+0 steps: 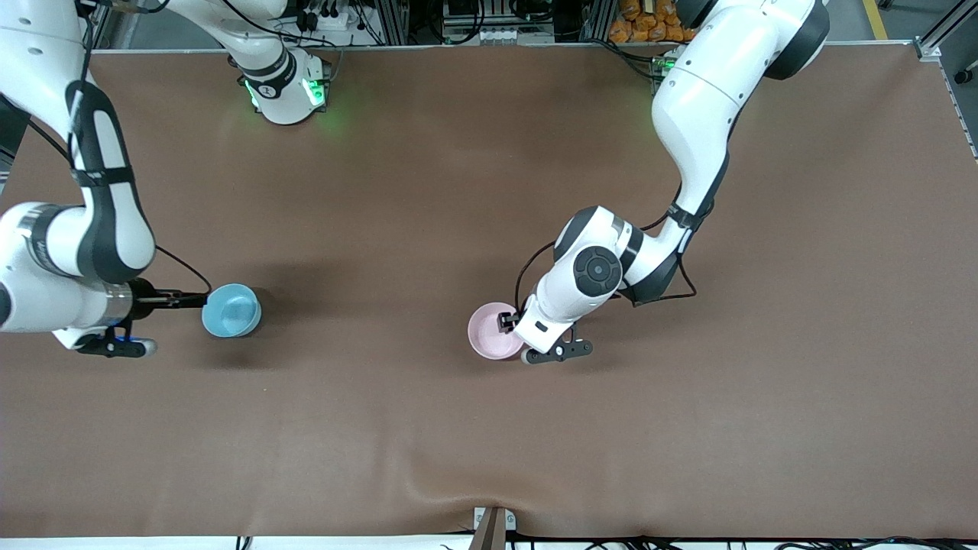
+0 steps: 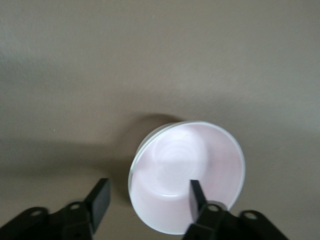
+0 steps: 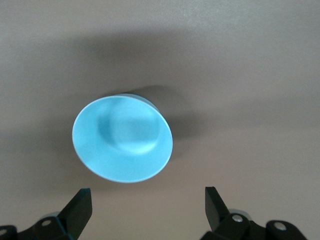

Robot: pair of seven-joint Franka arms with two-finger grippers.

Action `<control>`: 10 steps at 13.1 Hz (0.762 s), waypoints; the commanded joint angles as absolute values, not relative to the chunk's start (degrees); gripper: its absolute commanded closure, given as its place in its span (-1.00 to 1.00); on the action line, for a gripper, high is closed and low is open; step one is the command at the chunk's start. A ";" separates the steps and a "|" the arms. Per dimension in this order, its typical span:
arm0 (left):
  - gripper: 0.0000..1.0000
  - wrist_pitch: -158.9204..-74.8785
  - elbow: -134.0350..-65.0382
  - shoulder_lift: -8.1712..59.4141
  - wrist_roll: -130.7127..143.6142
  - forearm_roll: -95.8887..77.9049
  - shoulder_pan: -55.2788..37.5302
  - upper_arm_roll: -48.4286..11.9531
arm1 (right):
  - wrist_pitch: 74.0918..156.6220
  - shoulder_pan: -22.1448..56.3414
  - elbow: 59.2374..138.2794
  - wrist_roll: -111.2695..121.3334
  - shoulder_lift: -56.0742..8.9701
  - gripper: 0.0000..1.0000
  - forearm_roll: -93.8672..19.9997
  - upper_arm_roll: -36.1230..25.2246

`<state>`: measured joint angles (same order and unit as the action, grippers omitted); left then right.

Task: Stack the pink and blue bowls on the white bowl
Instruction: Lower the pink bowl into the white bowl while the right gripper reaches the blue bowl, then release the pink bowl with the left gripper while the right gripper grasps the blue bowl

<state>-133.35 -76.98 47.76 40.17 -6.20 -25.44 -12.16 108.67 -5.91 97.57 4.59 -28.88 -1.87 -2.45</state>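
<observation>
The pale pink bowl [image 1: 489, 332] sits in the white bowl on the brown table near the middle, and shows in the left wrist view [image 2: 187, 170]. My left gripper [image 1: 512, 327] is open and straddles the bowl's rim [image 2: 148, 196], with one finger inside the bowl and the other outside it. The sky blue bowl [image 1: 231, 310] stands upright toward the right arm's end and also shows in the right wrist view [image 3: 122, 140]. My right gripper [image 1: 187, 298] is open and empty beside the blue bowl [image 3: 147, 205], apart from it. The white bowl shows under the pink bowl.
The brown table mat [image 1: 489, 191] is bare around the bowls. A wrinkle in the mat [image 1: 458, 477] and a small bracket [image 1: 493, 523] lie at the table's edge nearest the front camera. Both arm bases stand along the table's edge farthest from that camera.
</observation>
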 commanded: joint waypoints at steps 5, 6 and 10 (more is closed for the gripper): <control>-1.00 -120.62 -77.52 36.32 39.99 1.40 -19.18 -10.28 | 113.89 -5.97 97.65 5.89 -33.57 -1.00 -2.11 -2.37; -1.00 -118.58 -77.52 34.65 39.99 1.49 -17.59 -10.20 | 114.95 -6.24 97.65 5.98 -34.53 -1.00 -2.11 -2.46; -1.00 -113.31 -77.43 29.02 30.62 0.80 -9.26 -10.63 | 115.31 -6.33 97.65 6.06 -35.85 -1.00 -2.11 -2.37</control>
